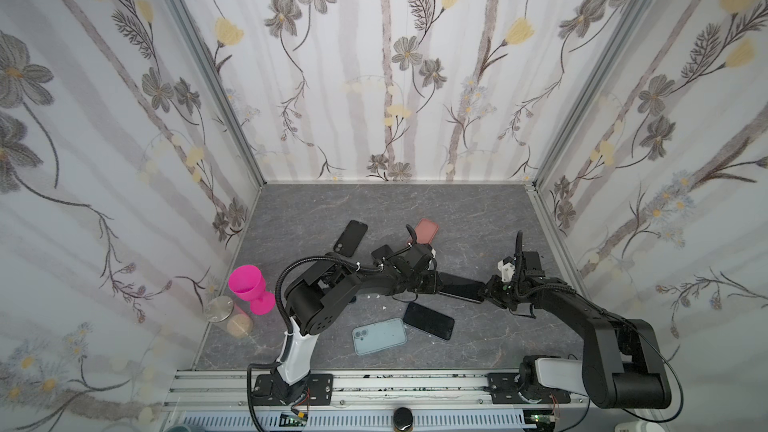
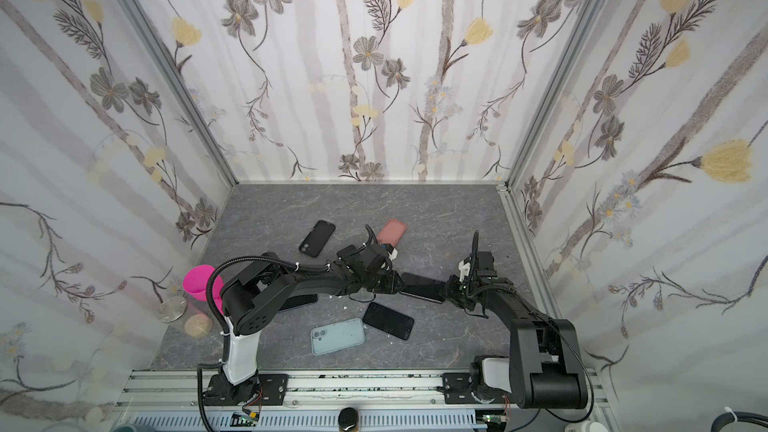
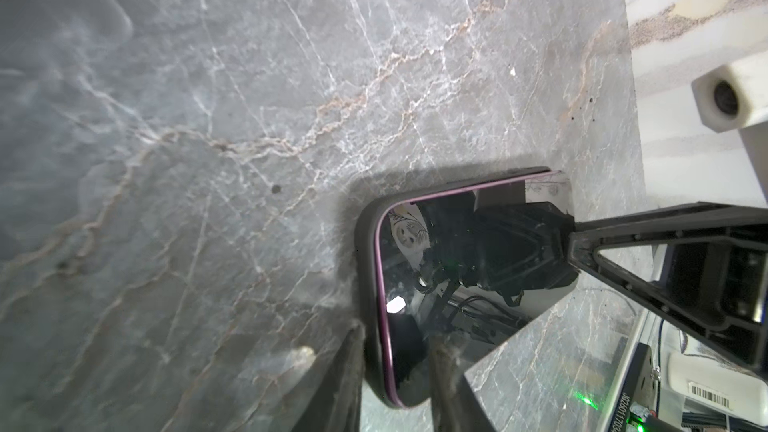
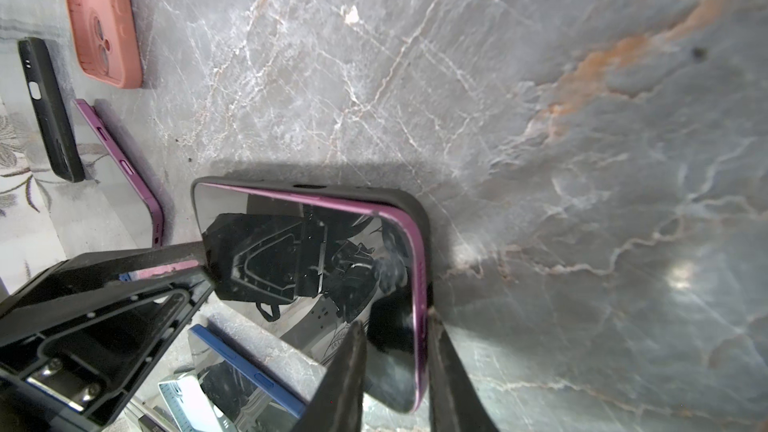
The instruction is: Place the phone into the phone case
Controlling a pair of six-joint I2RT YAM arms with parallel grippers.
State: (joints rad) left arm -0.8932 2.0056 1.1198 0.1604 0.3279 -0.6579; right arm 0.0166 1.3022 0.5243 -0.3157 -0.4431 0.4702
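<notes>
A phone (image 1: 459, 286) with a purple rim and a dark glossy screen sits partly inside a black phone case (image 3: 368, 268), whose rim wraps its corner. The pair is held between both grippers at the table's middle, with a shadow beneath. My left gripper (image 1: 434, 284) is closing on one end; in the left wrist view one of the fingers (image 3: 336, 380) is against the case's outside and the other is on the screen. My right gripper (image 1: 482, 293) is shut on the opposite end (image 4: 332, 251), with its fingers (image 4: 451, 376) flanking the purple edge.
A pink case (image 1: 427, 231) and a black case (image 1: 351, 238) lie farther back. A black phone (image 1: 428, 320) and a pale blue case (image 1: 379, 336) lie nearer the front. A pink goblet (image 1: 249, 286) and a lying jar (image 1: 226, 313) are at the left wall.
</notes>
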